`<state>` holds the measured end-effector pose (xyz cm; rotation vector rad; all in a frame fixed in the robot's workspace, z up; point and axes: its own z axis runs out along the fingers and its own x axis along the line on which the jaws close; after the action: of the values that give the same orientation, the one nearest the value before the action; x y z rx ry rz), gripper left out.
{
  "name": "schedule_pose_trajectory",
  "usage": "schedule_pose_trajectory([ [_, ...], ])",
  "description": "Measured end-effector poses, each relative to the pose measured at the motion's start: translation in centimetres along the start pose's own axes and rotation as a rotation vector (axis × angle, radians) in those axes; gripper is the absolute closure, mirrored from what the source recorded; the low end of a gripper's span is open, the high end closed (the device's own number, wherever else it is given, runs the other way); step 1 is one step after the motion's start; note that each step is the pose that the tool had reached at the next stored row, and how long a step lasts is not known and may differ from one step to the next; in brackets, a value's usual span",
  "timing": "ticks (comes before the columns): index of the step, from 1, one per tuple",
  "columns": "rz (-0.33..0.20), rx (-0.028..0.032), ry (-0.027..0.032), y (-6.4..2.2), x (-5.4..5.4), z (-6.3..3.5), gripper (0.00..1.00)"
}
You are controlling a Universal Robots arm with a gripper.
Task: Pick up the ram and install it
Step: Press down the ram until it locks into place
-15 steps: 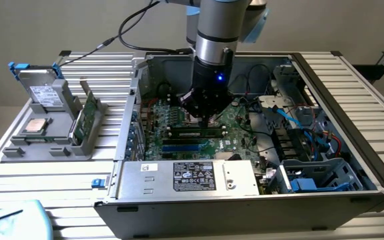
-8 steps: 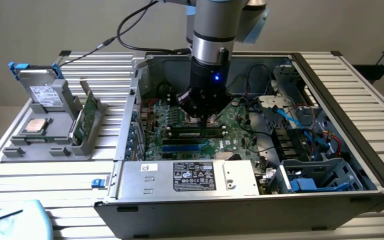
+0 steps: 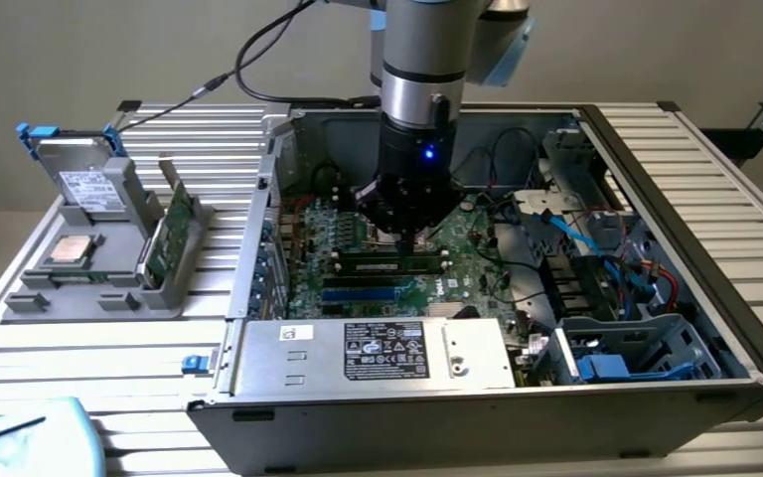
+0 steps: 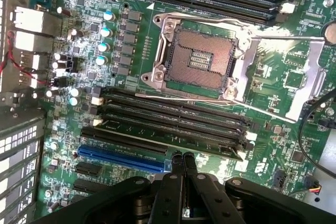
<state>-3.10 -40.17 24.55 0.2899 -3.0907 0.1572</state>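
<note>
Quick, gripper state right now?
Gripper: fingers shut, holding nothing, tips pressed on the ram sitting in its motherboard slot.

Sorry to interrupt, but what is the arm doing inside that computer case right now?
The arm has its gripper down inside the open computer case, just over the motherboard. The fingers are shut, pressed together with nothing visibly between them. A ram stick already lies in one of the black memory slots beside the empty processor socket, right in front of the fingertips. A spare green circuit card stands in the holder outside the case.
</note>
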Motion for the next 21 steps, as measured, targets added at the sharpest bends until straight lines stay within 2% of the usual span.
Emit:
schedule_pose_trajectory([
  [12, 0.162, -0.0068, 0.0159, 0.0, 0.01, -0.01, 0.89],
  [17, 0.212, -0.009, 0.0208, 0.03, 0.14, 0.0, 0.89],
  [21, 0.231, -0.0097, 0.0227, 0.08, 0.34, 0.0, 0.89],
])
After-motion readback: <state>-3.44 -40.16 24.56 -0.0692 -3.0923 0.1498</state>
